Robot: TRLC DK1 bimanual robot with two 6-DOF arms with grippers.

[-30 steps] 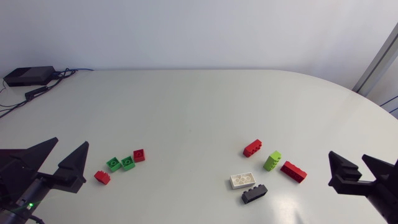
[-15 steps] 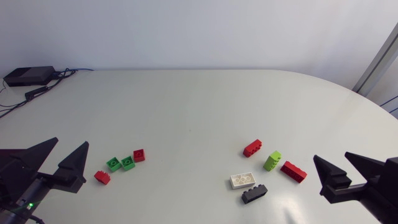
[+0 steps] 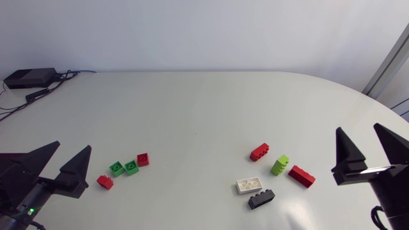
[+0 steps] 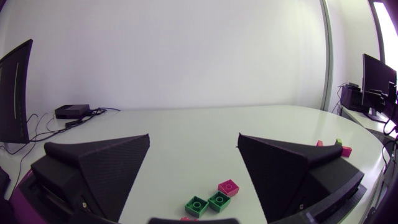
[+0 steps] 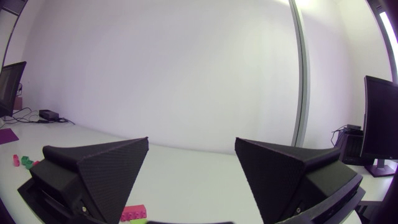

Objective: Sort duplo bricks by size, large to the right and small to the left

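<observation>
Well, my left claw (image 3: 74,144) hangs wide open over the near left part of the table (image 3: 192,108), with nothing between its fingers. Just ahead of it the four small bricks lie in a slanting row. The near red (image 3: 105,182) sits a little apart. Then come green one (image 3: 117,168) and green two (image 3: 131,167), side by side and touching, with the far red (image 3: 142,159) just beside them. From my left wrist the two greens and the far red show between the finger bases, low on the tabletop.

My right claw (image 3: 356,128) gapes just as wide at the table's right edge, holding nothing. The five large bricks lie in a loose cluster to its left, well apart from the small ones. The inner red (image 3: 259,151) is farthest back and the lime (image 3: 279,165) is near it. The outer red (image 3: 301,176) lies just beside the lime and closest to my claw. The white (image 3: 250,185) lies flat, with the black (image 3: 261,199) just in front of it at the near edge of the group. From my right wrist only a sliver of red and lime peeks out below one finger; which bricks, I cannot tell.

A black box (image 3: 29,78) with cables (image 3: 70,73) sits at the far left corner
</observation>
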